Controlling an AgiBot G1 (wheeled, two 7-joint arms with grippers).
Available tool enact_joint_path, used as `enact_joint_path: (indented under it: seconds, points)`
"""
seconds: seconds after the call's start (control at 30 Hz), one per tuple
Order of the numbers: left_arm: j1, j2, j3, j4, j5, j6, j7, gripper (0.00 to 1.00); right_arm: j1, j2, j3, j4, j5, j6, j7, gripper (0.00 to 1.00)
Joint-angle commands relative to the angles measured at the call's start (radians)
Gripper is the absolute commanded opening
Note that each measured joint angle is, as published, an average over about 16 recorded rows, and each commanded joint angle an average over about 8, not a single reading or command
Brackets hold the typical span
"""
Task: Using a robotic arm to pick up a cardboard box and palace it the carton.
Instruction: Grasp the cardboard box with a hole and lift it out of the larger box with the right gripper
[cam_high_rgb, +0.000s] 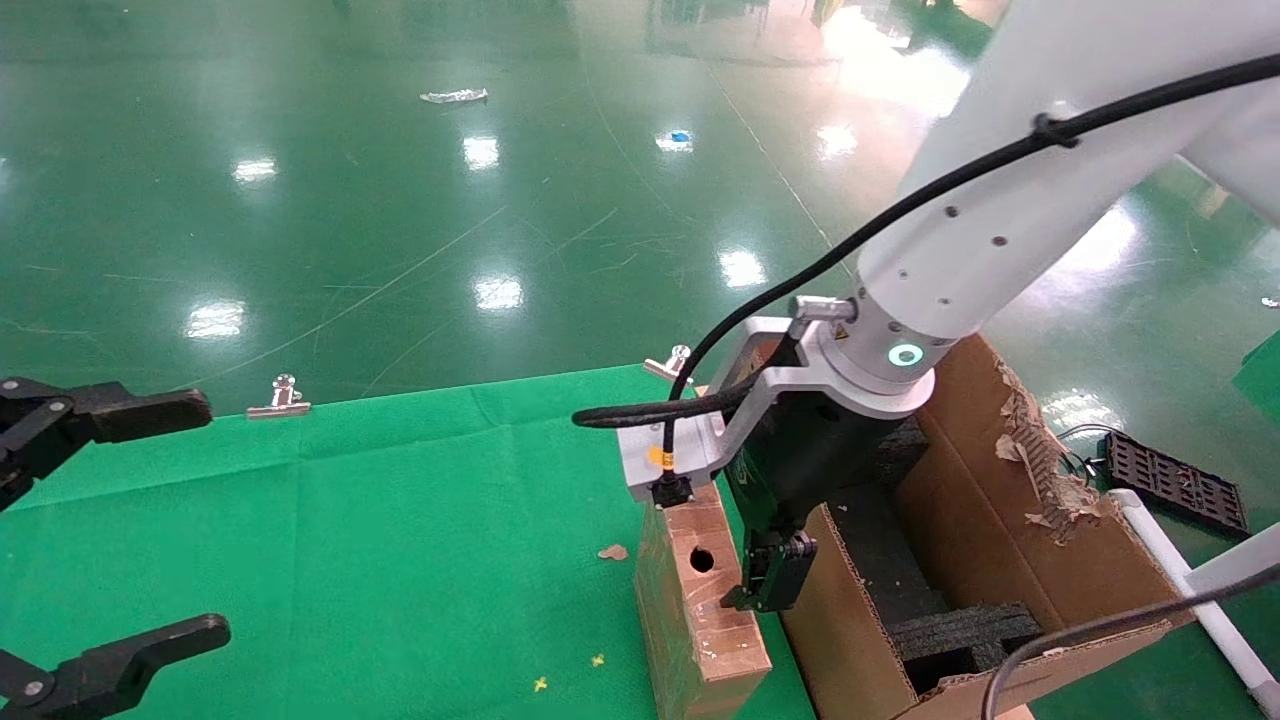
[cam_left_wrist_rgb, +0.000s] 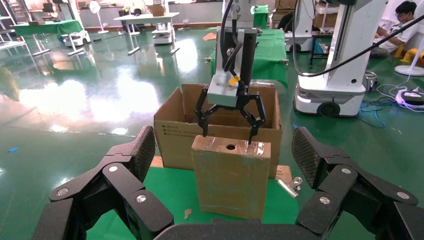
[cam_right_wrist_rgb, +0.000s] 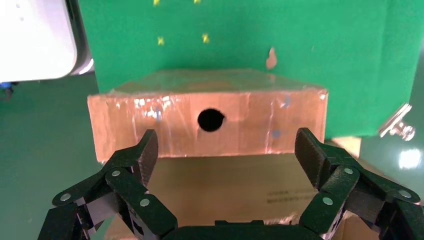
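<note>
The cardboard box (cam_high_rgb: 700, 610) stands upright on the green cloth, a round hole in its taped top face, right beside the carton (cam_high_rgb: 1010, 470). The white robotic arm (cam_high_rgb: 1000, 200) reaches down from the right. Its right gripper (cam_high_rgb: 765, 585) is open and hangs just over the box's top, at the edge nearest the carton. In the left wrist view the right gripper (cam_left_wrist_rgb: 227, 132) has its fingertips near the two ends of the top face of the box (cam_left_wrist_rgb: 231, 175). In the right wrist view the box (cam_right_wrist_rgb: 210, 120) lies just beyond the open right gripper (cam_right_wrist_rgb: 227, 147). My left gripper (cam_high_rgb: 215, 518) stays open at the left edge.
Black foam inserts (cam_high_rgb: 960, 630) sit inside the carton, whose flaps are torn. Binder clips (cam_high_rgb: 283, 397) (cam_high_rgb: 670, 365) hold the green cloth (cam_high_rgb: 400, 520) at the table's far edge. A cardboard scrap (cam_high_rgb: 613, 552) lies left of the box. A black tray (cam_high_rgb: 1175, 485) lies on the floor.
</note>
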Motion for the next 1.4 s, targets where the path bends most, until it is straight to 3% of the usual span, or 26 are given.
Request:
enact_joint_path:
  seconds: [0.03,0.17,0.33,0.43,0.5,0.6,0.77,1.03,1.13,1.2,1.3,1.4]
  points:
    - [0.0,0.0,0.0,0.0,0.0,0.0,0.0,1.0,0.019,-0.02,-0.041,0.0,0.002,0.003,0.018,1.0]
    - [0.0,0.0,0.0,0.0,0.0,0.0,0.0,1.0,0.058,-0.047,-0.095,-0.007,-0.015,0.01,0.14,1.0]
    - [0.0,0.0,0.001,0.0,-0.001,0.0,0.0,1.0,0.083,-0.081,-0.15,-0.057,-0.028,0.006,0.454,1.0]
    - [0.0,0.0,0.001,0.0,-0.001,0.0,0.0,1.0,0.081,-0.095,-0.166,-0.127,0.018,0.0,0.64,1.0]
    - [0.0,0.0,0.001,0.0,-0.001,0.0,0.001,1.0,0.072,-0.093,-0.166,-0.183,0.074,-0.001,0.712,1.0]
    - [0.0,-0.001,0.001,0.0,-0.001,-0.001,0.001,1.0,0.056,-0.083,-0.16,-0.263,0.15,0.002,0.76,1.0]
    - [0.0,-0.001,0.002,0.0,-0.001,-0.001,0.001,1.0,0.02,-0.067,-0.154,-0.371,0.243,0.004,0.759,1.0]
    - [0.0,-0.001,0.002,0.0,-0.002,-0.001,0.001,1.0,-0.022,-0.093,-0.174,-0.466,0.277,0.012,0.744,1.0]
    - [-0.001,-0.001,0.002,0.0,-0.002,-0.001,0.001,1.0,-0.028,-0.108,-0.186,-0.473,0.267,0.016,0.748,0.78]
    - [-0.001,-0.001,0.003,0.0,-0.002,-0.001,0.001,0.9,-0.031,-0.114,-0.193,-0.47,0.261,0.018,0.755,0.53]
    - [-0.001,-0.001,0.003,0.0,-0.002,-0.001,0.001,0.57,-0.034,-0.117,-0.202,-0.457,0.255,0.023,0.769,0.16]
    - [-0.001,-0.001,0.003,0.0,-0.002,-0.001,0.002,0.2,-0.037,-0.116,-0.208,-0.438,0.25,0.03,0.782,0.0]
